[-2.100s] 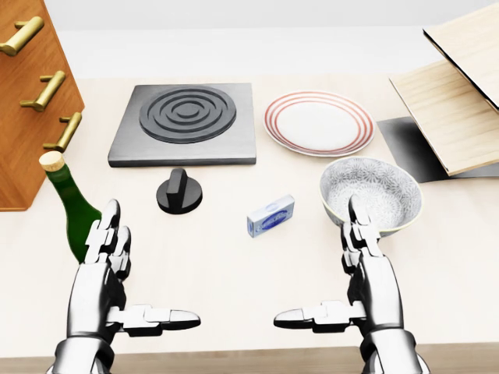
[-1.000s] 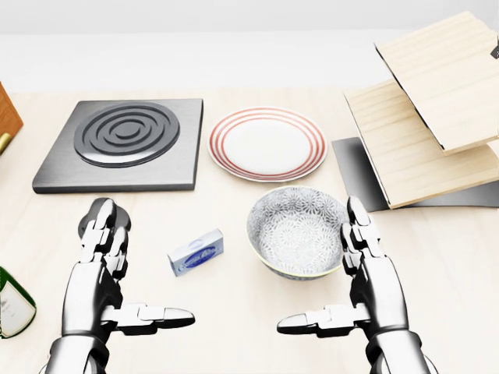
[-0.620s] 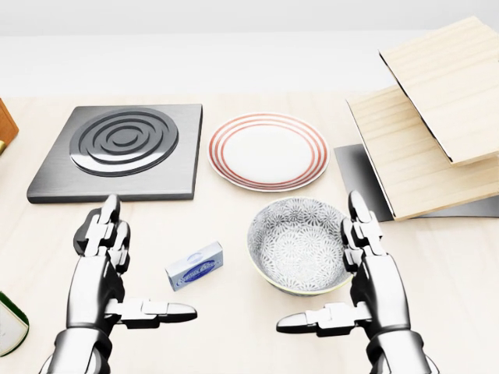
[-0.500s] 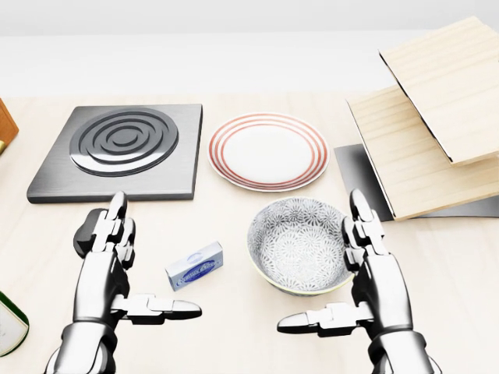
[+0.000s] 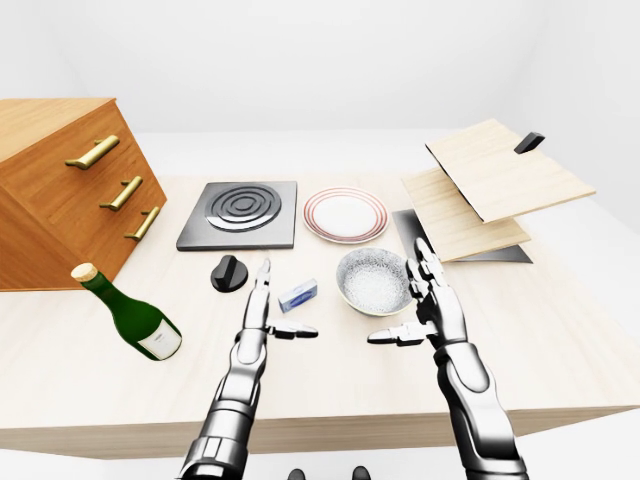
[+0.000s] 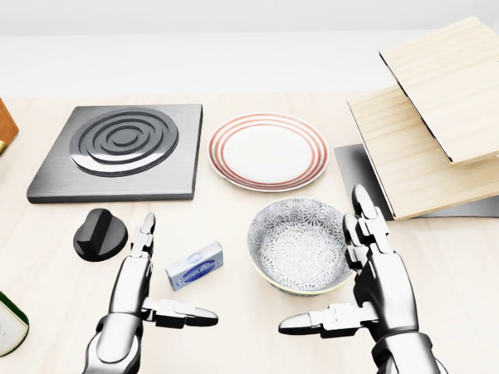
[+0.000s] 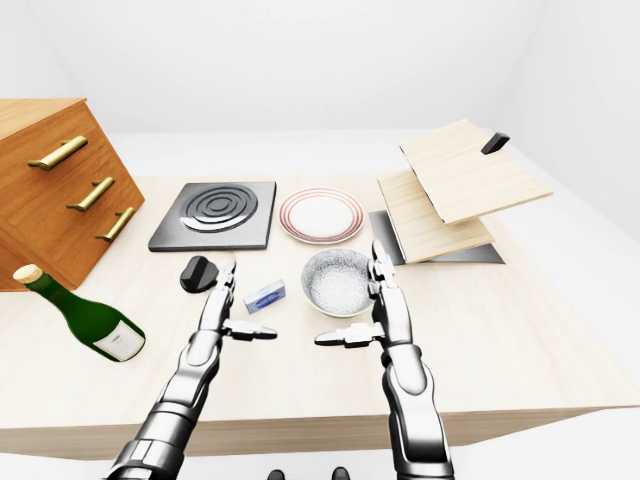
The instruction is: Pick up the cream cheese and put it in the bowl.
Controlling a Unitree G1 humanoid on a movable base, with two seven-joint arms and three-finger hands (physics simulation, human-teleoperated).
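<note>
- Cream cheese (image 6: pixel 194 266) lies flat on the bench (image 6: pixel 234 210), between the left hand (image 6: pixel 132 288) and the bowl (image 6: pixel 299 245), just beside the bowl's left rim, touching neither.
- Left hand fingers (image 6: pixel 143 234) spread wide, thumb pointing right below the box; holding nothing.
- Right hand (image 6: pixel 374 280) wide too, empty, just right of the bowl.
- Step in hand, likely: left-hand reach to the box.
- To do it well: bring the hand over the box, close across its narrow sides, lift clear of the rim, then release low inside the bowl.
- Knob (image 6: pixel 100 233) sits left of the hand, plate (image 6: pixel 267 150) above the bowl; keep clear of both.
</note>
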